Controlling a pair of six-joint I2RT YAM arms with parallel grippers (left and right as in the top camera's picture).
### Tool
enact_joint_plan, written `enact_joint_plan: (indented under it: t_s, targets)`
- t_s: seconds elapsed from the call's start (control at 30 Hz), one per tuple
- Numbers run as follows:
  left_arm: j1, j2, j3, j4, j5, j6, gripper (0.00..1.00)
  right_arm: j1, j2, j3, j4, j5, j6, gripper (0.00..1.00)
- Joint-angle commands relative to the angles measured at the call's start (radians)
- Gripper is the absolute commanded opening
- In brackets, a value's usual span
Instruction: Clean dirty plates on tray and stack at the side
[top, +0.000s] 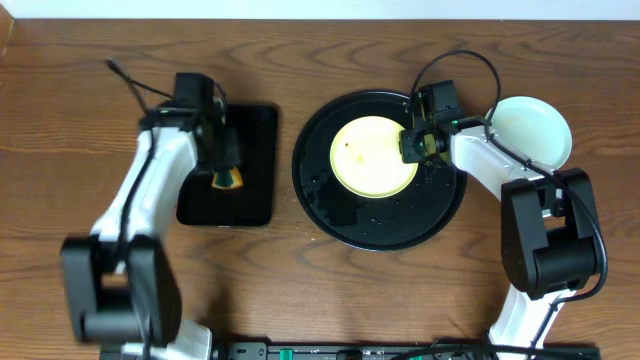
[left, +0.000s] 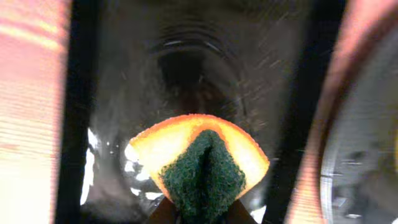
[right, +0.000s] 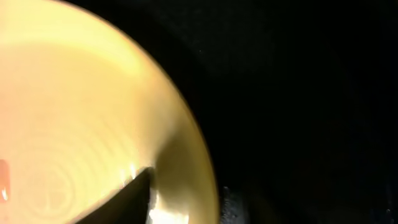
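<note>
A pale yellow plate (top: 370, 155) lies on the round black tray (top: 385, 225). It has a small dark speck on its left part, and an orange smudge shows at the left edge of the right wrist view. My right gripper (top: 415, 143) is at the plate's right rim. In the right wrist view its fingers (right: 180, 205) straddle the rim of the yellow plate (right: 81, 112) above the tray (right: 298, 93). A mint-blue plate (top: 535, 130) sits on the table at the right; I cannot tell whether another lies under it. My left gripper (top: 225, 165) is shut on a yellow-and-green sponge (left: 202, 168).
A smaller rectangular black tray (top: 255, 130) lies at the left, under my left gripper and the sponge (top: 227, 180); its wet, glossy floor (left: 186, 74) fills the left wrist view. Brown wood table around both trays.
</note>
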Motion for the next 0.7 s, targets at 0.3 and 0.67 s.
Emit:
enact_joint_plan:
  t_s: [0.3, 0.67]
  targets:
    - [0.002, -0.143, 0.032, -0.027, 0.006, 0.051, 0.08, 0.003, 0.020, -0.010, -0.006, 0.014, -0.005, 0.26]
    - [-0.034, -0.139, 0.021, 0.050, -0.103, 0.053, 0.07, 0.003, 0.020, -0.010, -0.006, 0.014, -0.005, 0.25]
